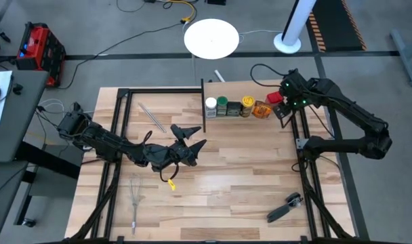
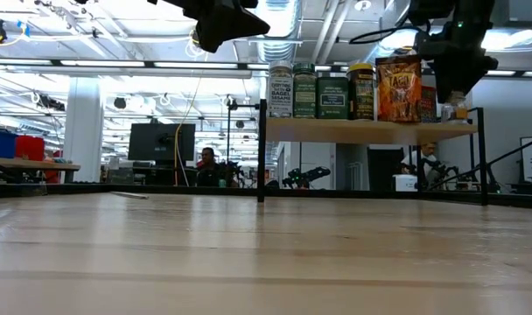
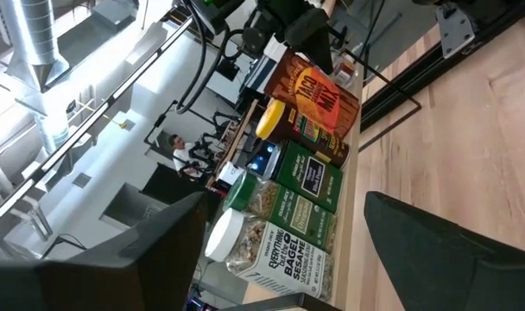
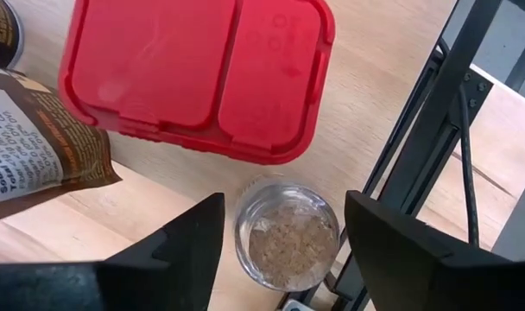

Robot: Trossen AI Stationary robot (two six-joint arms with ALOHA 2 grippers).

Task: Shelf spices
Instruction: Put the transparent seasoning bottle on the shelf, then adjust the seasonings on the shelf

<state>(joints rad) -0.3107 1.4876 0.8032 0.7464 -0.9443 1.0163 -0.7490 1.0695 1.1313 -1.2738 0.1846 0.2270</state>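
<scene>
"EVERYTHING BUT THE BAGEL" jar (image 3: 275,250) on shelf (image 3: 353,186)

The white-capped jar (image 3: 262,250) on the shelf (image 3: 353,130) carries the clearest print: "EVERYTHING BUT THE BAGEL SESAME SEASONING BLEND", read in the left wrist view. The low view gives "BAGEL" again on that same jar, the end one of the row. Two places along, the dark square tin (image 3: 313,177) has a small label, its letters too fine to make out. The orange packet (image 3: 319,99) shows big lettering that looks like "TACO", though that reading is uncertain.
</scene>
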